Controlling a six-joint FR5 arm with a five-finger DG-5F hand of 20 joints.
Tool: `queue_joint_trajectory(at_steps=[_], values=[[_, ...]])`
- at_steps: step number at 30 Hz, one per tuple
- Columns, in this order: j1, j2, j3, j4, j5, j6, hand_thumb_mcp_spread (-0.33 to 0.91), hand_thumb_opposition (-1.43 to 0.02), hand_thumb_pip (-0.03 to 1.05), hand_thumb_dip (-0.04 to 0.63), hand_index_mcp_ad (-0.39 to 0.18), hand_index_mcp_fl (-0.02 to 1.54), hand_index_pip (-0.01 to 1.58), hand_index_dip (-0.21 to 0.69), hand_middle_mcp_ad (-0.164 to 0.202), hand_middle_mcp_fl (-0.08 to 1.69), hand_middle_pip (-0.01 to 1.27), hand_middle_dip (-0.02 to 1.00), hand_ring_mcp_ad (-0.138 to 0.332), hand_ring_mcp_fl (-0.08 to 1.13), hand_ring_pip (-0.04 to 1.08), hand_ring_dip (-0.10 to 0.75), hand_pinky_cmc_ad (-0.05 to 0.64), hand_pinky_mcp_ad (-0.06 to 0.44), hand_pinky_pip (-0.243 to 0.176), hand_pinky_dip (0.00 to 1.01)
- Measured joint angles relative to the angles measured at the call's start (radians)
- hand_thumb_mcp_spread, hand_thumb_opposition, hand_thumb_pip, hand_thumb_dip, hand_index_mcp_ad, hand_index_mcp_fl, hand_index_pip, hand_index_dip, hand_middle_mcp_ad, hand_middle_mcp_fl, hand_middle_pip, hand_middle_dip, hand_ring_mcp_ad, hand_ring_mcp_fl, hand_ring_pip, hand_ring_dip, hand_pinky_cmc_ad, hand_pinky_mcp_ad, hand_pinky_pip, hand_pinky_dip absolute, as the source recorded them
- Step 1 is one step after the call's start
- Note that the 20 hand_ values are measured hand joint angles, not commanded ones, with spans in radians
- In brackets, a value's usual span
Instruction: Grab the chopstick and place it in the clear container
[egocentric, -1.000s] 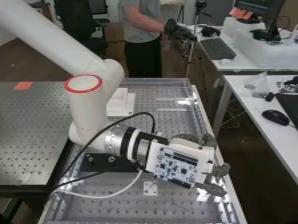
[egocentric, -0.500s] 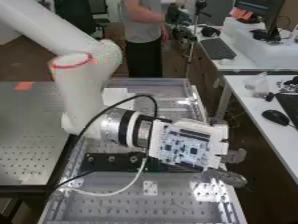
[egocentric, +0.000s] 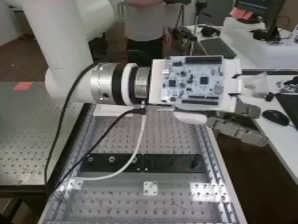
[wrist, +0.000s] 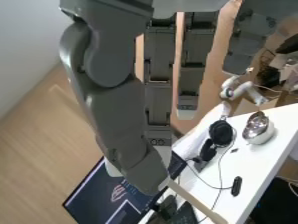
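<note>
The hand (egocentric: 236, 131) has gone up and away from the near end of the bench (egocentric: 120, 195). Half a second ago it hung lower in the high view, and before that it was lower still. Now it sticks out past the bench's long side, toward the white desk (egocentric: 285, 137). The big arm (egocentric: 63, 55) has swung back too, and its red ring, easy to see before, is out of the high view.

The circuit board (egocentric: 194, 82) went up along with the hand. It used to cover part of the long dark bar (egocentric: 173, 162), and now that part can be seen. The black cable (egocentric: 61, 125) made a loop over the wrist before; now it hangs down in front. The white cable (egocentric: 138, 145) hangs straighter now. The orange note (egocentric: 23, 86) has stayed in its spot.

In the wrist view, the hand (wrist: 120, 120) pinches the chopstick (wrist: 199, 203) between the tip of its thumb and a finger. The chopstick is in the air, with its long end poking out at a slant. Past it are a screen (wrist: 106, 195), headphones (wrist: 221, 132) and a shiny round thing (wrist: 258, 129).
</note>
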Motion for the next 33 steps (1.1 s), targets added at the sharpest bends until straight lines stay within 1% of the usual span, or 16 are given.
queue_joint_trajectory(at_steps=[1,4,8,10,14,16,19,21,23,24,25,27,28,29,30,33], values=[[0.003,0.013,0.007,-0.019,-0.009,-0.016,0.85,-1.14,0.43,0.29,-0.176,1.33,0.39,0.379,-0.007,1.38,0.15,0.66,0.054,0.6,0.12,0.557,0.349,0.312,0.002,0.15],[0.012,0.049,0.012,-0.069,-0.029,-0.049,0.85,-1.14,0.43,0.29,-0.176,1.34,0.39,0.382,-0.005,1.38,0.15,0.66,0.054,0.6,0.12,0.557,0.349,0.316,0.002,0.15],[0.032,0.091,0.001,-0.12,-0.044,-0.079,0.85,-1.14,0.43,0.29,-0.176,1.35,0.36,0.414,-0.009,1.38,0.15,0.66,0.054,0.6,0.12,0.557,0.349,0.311,0.002,0.15],[0.057,0.123,-0.025,-0.15,-0.041,-0.096,0.85,-1.14,0.43,0.29,-0.171,1.35,0.35,0.419,-0.005,1.38,0.14,0.67,0.054,0.6,0.12,0.557,0.349,0.316,0.0,0.15],[0.093,0.156,-0.065,-0.168,-0.025,-0.111,0.85,-1.14,0.43,0.29,-0.169,1.35,0.34,0.429,-0.007,1.38,0.14,0.66,0.052,0.6,0.12,0.557,0.349,0.328,0.0,0.15],[0.131,0.18,-0.092,-0.183,-0.005,-0.12,0.85,-1.14,0.43,0.29,-0.173,1.35,0.33,0.44,-0.007,1.38,0.14,0.66,0.052,0.6,0.12,0.557,0.349,0.33,0.0,0.15],[0.174,0.198,-0.113,-0.202,0.018,-0.128,0.85,-1.14,0.43,0.29,-0.161,1.37,0.32,0.445,-0.007,1.38,0.14,0.66,0.056,0.6,0.12,0.557,0.347,0.332,0.003,0.15],[0.207,0.207,-0.126,-0.219,0.038,-0.132,0.85,-1.14,0.43,0.29,-0.154,1.37,0.32,0.445,0.005,1.38,0.14,0.66,0.051,0.6,0.12,0.557,0.347,0.332,0.003,0.15],[0.246,0.215,-0.138,-0.238,0.061,-0.134,0.85,-1.14,0.43,0.29,-0.164,1.36,0.32,0.452,0.007,1.38,0.14,0.67,0.051,0.6,0.12,0.557,0.351,0.328,0.003,0.15],[0.269,0.219,-0.144,-0.251,0.076,-0.134,0.85,-1.14,0.43,0.29,-0.152,1.36,0.32,0.452,0.009,1.38,0.14,0.67,0.051,0.61,0.12,0.557,0.351,0.328,0.003,0.15],[0.284,0.219,-0.146,-0.26,0.086,-0.133,0.85,-1.14,0.43,0.29,-0.155,1.36,0.31,0.452,0.009,1.38,0.14,0.67,0.051,0.61,0.12,0.557,0.347,0.328,0.003,0.15],[0.316,0.219,-0.149,-0.281,0.107,-0.129,0.85,-1.14,0.43,0.29,-0.152,1.37,0.31,0.454,0.009,1.38,0.14,0.67,0.052,0.61,0.12,0.557,0.347,0.332,0.003,0.15],[0.336,0.217,-0.149,-0.295,0.12,-0.122,0.85,-1.14,0.43,0.29,-0.152,1.4,0.32,0.461,0.009,1.38,0.14,0.66,0.052,0.61,0.12,0.557,0.351,0.328,0.003,0.15],[0.344,0.215,-0.149,-0.302,0.124,-0.119,0.84,-1.14,0.43,0.29,-0.166,1.41,0.31,0.463,0.009,1.38,0.14,0.66,0.052,0.61,0.12,0.557,0.351,0.328,0.003,0.15],[0.361,0.209,-0.146,-0.319,0.134,-0.112,0.85,-1.14,0.43,0.29,-0.154,1.41,0.31,0.463,0.01,1.38,0.14,0.66,0.052,0.61,0.12,0.557,0.351,0.328,0.003,0.15],[0.389,0.181,-0.122,-0.359,0.141,-0.094,0.85,-1.14,0.43,0.29,-0.152,1.41,0.31,0.463,0.01,1.38,0.14,0.66,0.052,0.61,0.12,0.557,0.351,0.332,0.003,0.15]])
